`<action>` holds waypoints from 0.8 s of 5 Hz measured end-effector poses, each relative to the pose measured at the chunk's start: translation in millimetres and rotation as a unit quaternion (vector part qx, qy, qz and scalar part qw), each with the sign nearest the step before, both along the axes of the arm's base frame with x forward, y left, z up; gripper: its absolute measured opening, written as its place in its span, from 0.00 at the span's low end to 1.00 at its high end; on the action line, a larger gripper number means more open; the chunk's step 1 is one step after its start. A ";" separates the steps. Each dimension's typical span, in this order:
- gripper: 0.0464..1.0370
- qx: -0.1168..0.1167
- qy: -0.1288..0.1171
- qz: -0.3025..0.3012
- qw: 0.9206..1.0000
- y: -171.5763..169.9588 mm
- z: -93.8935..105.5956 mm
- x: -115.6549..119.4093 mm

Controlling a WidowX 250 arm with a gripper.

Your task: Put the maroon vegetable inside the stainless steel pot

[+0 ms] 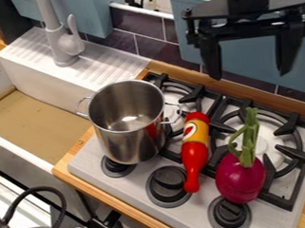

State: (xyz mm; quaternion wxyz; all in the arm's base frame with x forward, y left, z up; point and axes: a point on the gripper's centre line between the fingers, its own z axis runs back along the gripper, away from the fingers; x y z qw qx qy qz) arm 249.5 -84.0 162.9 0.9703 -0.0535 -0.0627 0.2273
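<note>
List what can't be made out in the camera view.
All in the camera view:
- Near part of the inside of the steel pot: hidden by its near wall.
- What the maroon vegetable rests on underneath: hidden by its own body.
- Upper part of the gripper: cut off by the top edge.
- Rest of the sink: cut off by the left edge.
- Small marks on the red bottle's yellow band: too small.

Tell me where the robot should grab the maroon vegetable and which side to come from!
Probably by its green stalks, low down, just above the round part of the vegetable, coming from above. The stalks poke up and are thinner than that part, so the open gripper could likely close around them.
</note>
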 end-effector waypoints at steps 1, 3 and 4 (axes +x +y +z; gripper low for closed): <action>0.96 0.037 0.045 -0.028 0.998 -8.8 -13.1 -7.4; 0.96 0.076 0.054 -0.064 0.994 -18.4 -46.5 -24.0; 0.96 0.089 0.052 -0.065 0.993 -16.9 -60.6 -31.5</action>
